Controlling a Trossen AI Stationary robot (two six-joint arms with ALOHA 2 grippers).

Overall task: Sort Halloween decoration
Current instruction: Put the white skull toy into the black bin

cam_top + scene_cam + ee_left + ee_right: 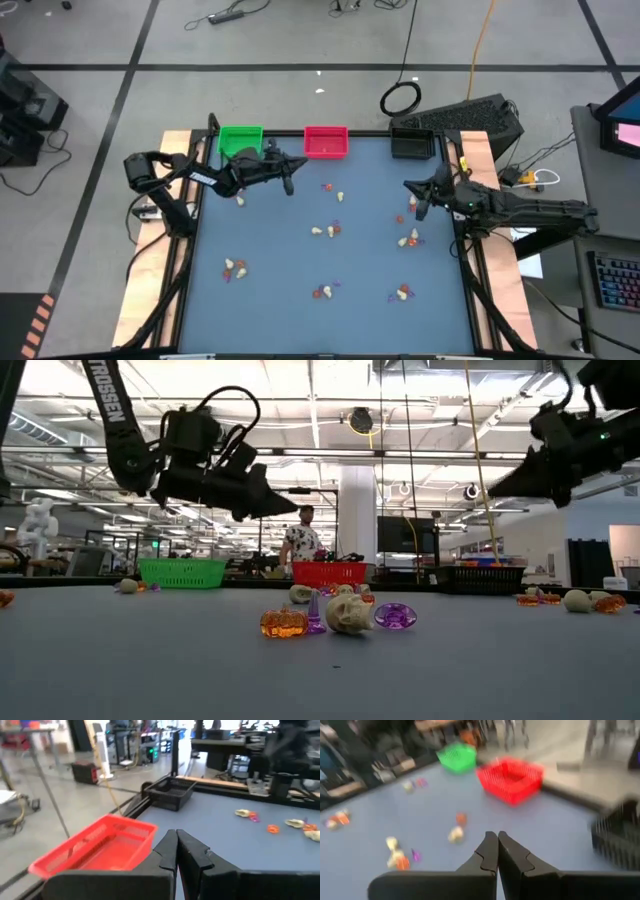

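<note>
The Halloween decoration (327, 230) is a scatter of tiny trinkets lying loose in small clusters across the blue table top (280, 250). Each cluster mixes cream-white, orange-red and purple pieces. One cluster sits near the middle, others lie toward the left, the right and the near edge, and a few rest close to the far side.

In the low view the nearest cluster shows an orange pumpkin (283, 623), a cream-white skull (348, 614), a purple ring-like piece (395, 616) and a slim purple piece standing upright between pumpkin and skull.
</note>
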